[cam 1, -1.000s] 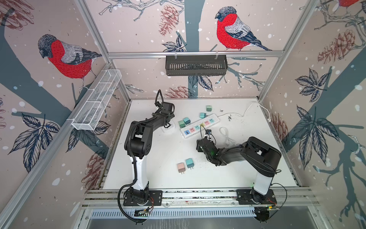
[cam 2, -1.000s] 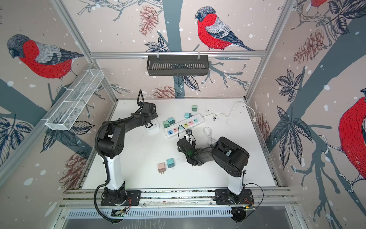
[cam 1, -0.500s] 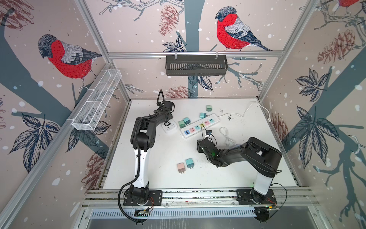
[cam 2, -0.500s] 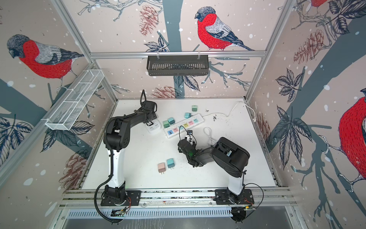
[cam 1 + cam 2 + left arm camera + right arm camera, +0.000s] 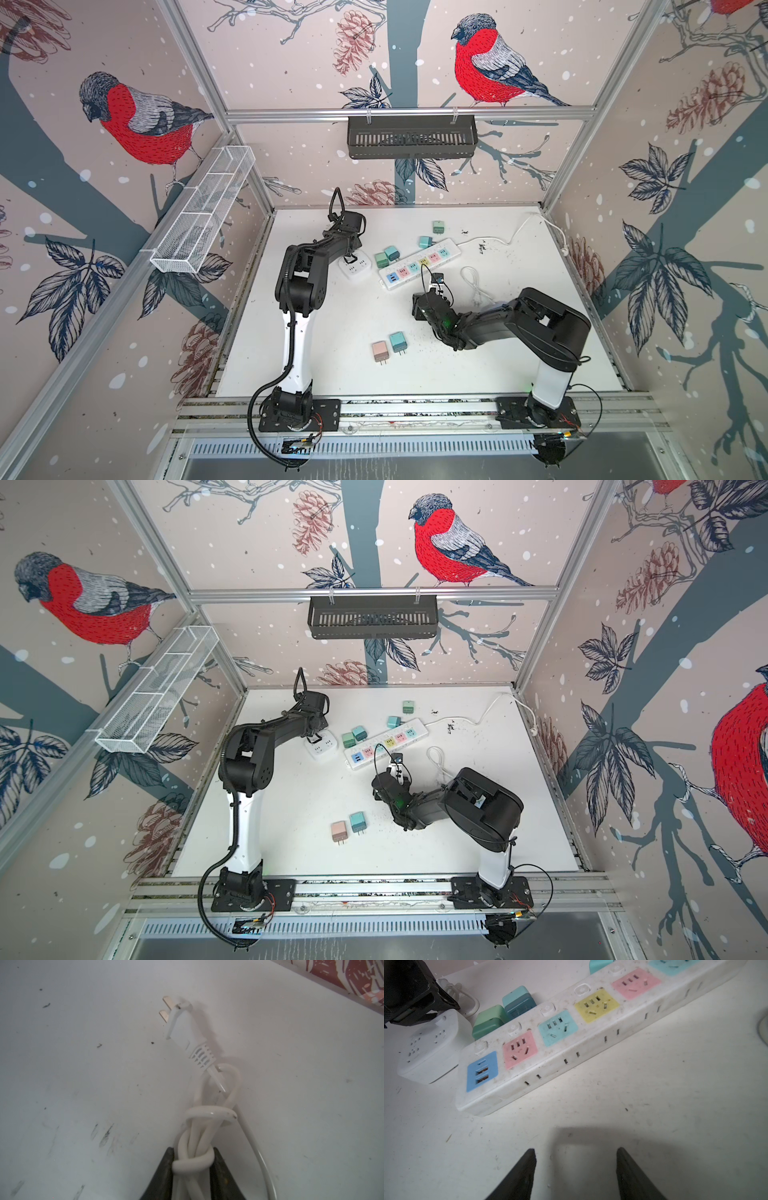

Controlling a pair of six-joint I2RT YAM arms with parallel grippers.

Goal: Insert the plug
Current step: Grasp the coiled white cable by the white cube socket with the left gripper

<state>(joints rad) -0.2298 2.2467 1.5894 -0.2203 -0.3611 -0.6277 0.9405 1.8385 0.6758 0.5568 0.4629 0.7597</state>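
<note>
In the left wrist view my left gripper point(image 5: 193, 1154) is shut on a knotted bundle of white cord point(image 5: 194, 1162). The cord's white two-pin plug point(image 5: 180, 1022) sticks out beyond the jaws, pins pointing away. In both top views this gripper point(image 5: 351, 257) point(image 5: 314, 737) sits at the back edge of a white cube socket point(image 5: 356, 269) point(image 5: 323, 751). Right of the cube lies the long power strip point(image 5: 419, 264) point(image 5: 591, 1028) with coloured sockets. My right gripper point(image 5: 575, 1153) point(image 5: 424, 301) hangs open and empty over bare table in front of the strip.
Green point(image 5: 490, 1020) and blue point(image 5: 519, 1001) adapters lie behind the strip, with a teal and another green one farther back. A pink point(image 5: 380, 351) and a teal adapter point(image 5: 397, 341) lie near the front. A loose white cable point(image 5: 473, 282) lies right of the strip.
My left gripper's jaws have closed onto the cord bundle beside the cube socket, and the left arm's elbow has swung in. The right arm has barely moved.
</note>
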